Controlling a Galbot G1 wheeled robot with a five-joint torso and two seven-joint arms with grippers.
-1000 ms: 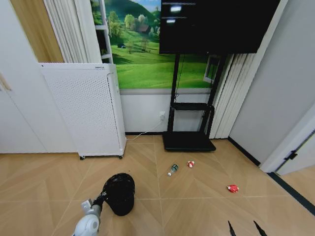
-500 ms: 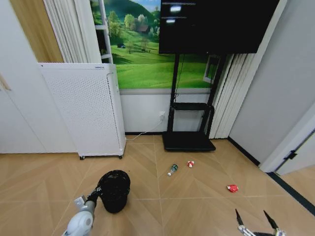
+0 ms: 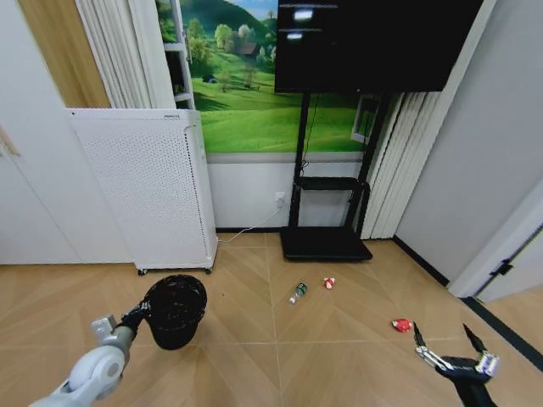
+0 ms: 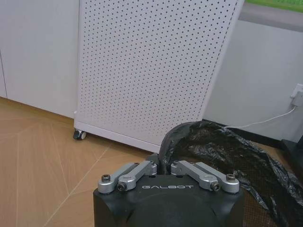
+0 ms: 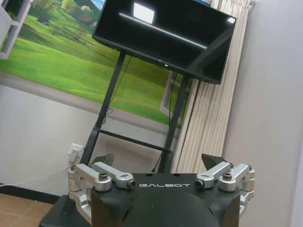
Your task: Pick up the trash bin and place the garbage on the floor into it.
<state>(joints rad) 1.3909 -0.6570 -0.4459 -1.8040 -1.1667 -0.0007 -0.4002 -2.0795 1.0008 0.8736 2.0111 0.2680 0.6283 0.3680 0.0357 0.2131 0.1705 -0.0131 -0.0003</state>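
In the head view the left end effector (image 3: 140,317) sits at about 8 o'clock, closed on the rim of the trash bin (image 3: 175,310), which is tipped so its black-lined mouth faces the camera; whether it clears the floor (image 3: 254,373) is hard to tell. The left wrist view shows the fingers pinched on the bin's edge (image 4: 163,163), the liner crumpled and the rest of the bin cut off by the frame. At 5 o'clock the right end effector (image 3: 448,343) hangs low with its two fingers spread wide and nothing between them; the arm behind it is cropped. Just beside it, at 4 o'clock, lies the red piece (image 3: 401,324). Farther out, near 5 o'clock, the small green-white bottle (image 3: 297,293) and the red-and-white piece (image 3: 328,283) lie near each other, too small for detail. Beyond stand the white perforated appliance (image 3: 153,191) and the TV stand (image 3: 327,242)
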